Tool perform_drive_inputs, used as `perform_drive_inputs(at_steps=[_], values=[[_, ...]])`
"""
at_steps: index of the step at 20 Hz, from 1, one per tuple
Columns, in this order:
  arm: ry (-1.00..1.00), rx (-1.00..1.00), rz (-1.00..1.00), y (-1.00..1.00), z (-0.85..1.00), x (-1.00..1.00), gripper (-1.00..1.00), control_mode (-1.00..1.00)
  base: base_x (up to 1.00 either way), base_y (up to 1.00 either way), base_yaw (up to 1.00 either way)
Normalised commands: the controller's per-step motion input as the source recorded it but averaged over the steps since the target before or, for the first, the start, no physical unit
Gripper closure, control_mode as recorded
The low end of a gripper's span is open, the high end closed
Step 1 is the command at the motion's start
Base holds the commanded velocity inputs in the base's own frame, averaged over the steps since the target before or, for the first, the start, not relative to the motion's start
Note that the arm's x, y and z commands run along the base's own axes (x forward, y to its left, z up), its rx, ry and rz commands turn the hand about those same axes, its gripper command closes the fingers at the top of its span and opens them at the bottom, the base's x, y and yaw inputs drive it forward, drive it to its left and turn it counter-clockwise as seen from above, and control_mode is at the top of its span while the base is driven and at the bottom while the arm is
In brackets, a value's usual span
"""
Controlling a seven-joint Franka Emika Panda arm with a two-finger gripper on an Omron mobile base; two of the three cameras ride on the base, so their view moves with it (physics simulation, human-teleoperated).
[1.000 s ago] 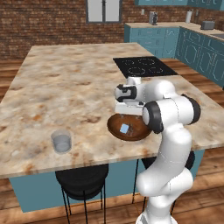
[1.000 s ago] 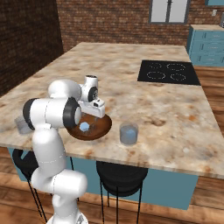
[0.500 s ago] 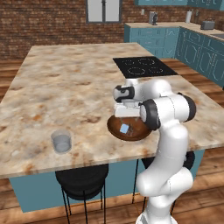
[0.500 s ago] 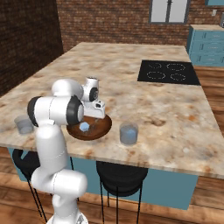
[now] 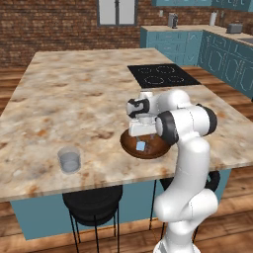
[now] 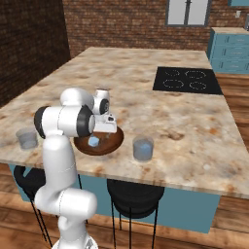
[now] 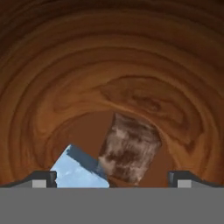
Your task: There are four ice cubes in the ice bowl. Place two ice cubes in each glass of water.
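From the left base view, one glass of water (image 5: 69,159) stands near the marble worktop's (image 5: 74,99) front edge, well left of the ice bowl (image 5: 145,144), where one ice cube (image 5: 141,146) shows. The right base view adds a second glass (image 6: 143,148) just right of the bowl (image 6: 98,141), and the first glass (image 6: 26,138) far left. The hand view looks into the wooden bowl (image 7: 109,65): a pale blue cube (image 7: 81,168) beside a translucent, brownish one (image 7: 129,148), with the fingers (image 7: 112,178) spread wide and released, grasping nothing. Behind lie a black cooktop (image 6: 187,80), brick walls and teal cabinets (image 5: 188,42).
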Motion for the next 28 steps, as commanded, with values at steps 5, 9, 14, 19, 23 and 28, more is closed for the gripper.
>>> perform_drive_inputs(at_steps=[5,9,14,19,23,28], values=[[0.0,0.05,0.22,0.02,-0.07,-0.04,-1.0,-1.0,0.0,0.0,0.0],[0.0,0.02,0.18,0.0,0.09,0.05,-1.0,-1.0,0.0,0.0,0.0],[0.0,0.02,0.13,0.01,0.29,0.46,-1.0,-1.0,0.0,0.0,0.0],[0.03,0.04,0.08,0.33,-0.06,0.19,-1.0,-1.0,0.0,0.0,0.0],[0.05,0.03,0.06,0.29,-0.23,0.0,-1.0,-1.0,0.0,0.0,0.0],[0.04,0.0,0.01,-0.02,-0.1,0.0,-1.0,-1.0,0.0,0.0,0.0]])
